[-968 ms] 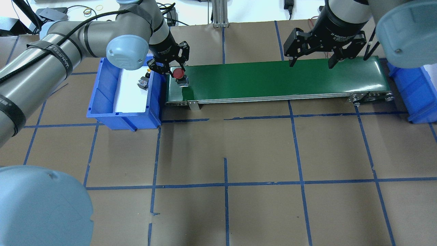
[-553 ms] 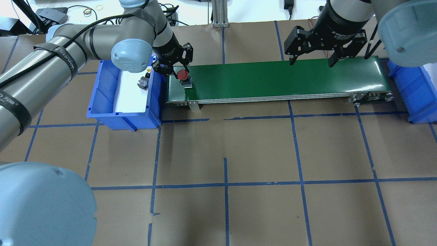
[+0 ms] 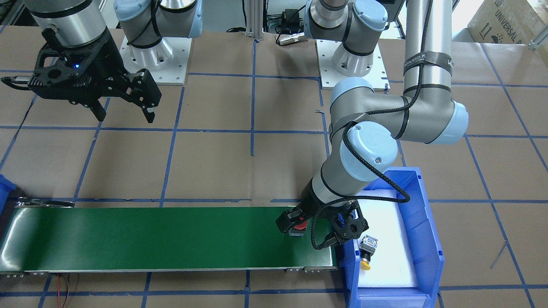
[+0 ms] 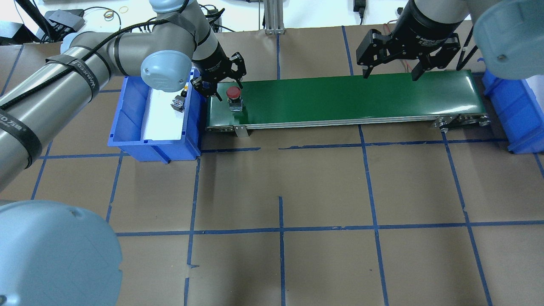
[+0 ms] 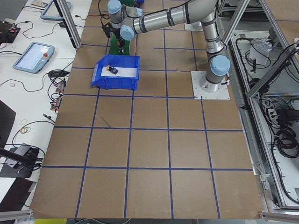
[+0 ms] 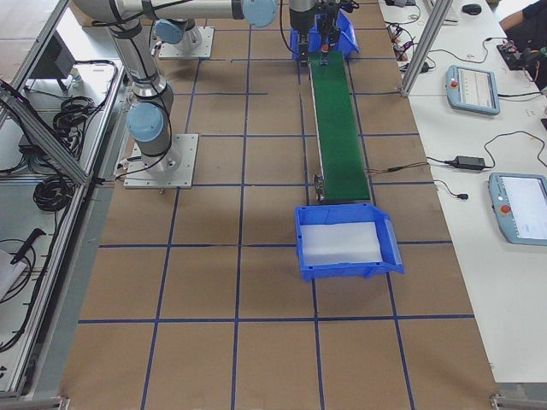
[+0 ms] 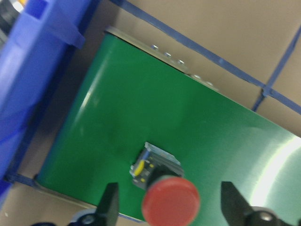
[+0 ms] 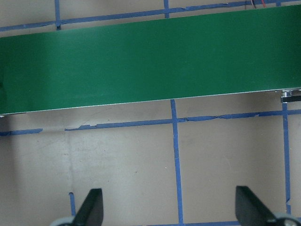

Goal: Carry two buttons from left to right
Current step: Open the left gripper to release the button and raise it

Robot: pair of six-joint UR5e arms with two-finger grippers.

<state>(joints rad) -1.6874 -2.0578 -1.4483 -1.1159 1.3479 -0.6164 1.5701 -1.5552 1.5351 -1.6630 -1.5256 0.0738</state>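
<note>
The red-capped button [image 4: 234,94] stands on the left end of the green conveyor belt [image 4: 340,97]. It shows again in the front view [image 3: 301,224] and in the left wrist view [image 7: 170,205]. My left gripper [image 4: 223,87] hangs open just above it, one finger on each side, neither touching the cap. The yellow-capped button [image 4: 179,102] lies on white foam inside the left blue bin [image 4: 127,119], also seen from the front [image 3: 367,252]. My right gripper [image 4: 389,70] is open and empty, held above the table on the near side of the belt's right part [image 8: 150,61].
A second blue bin [image 4: 516,110] with a white liner sits past the belt's right end. Brown paper with blue tape lines covers the table. Cables and a metal post stand beyond the belt's far side.
The red button has shifted a little to the right along the belt. The left gripper's fingers now stand clear of it. The right gripper has risen slightly.
</note>
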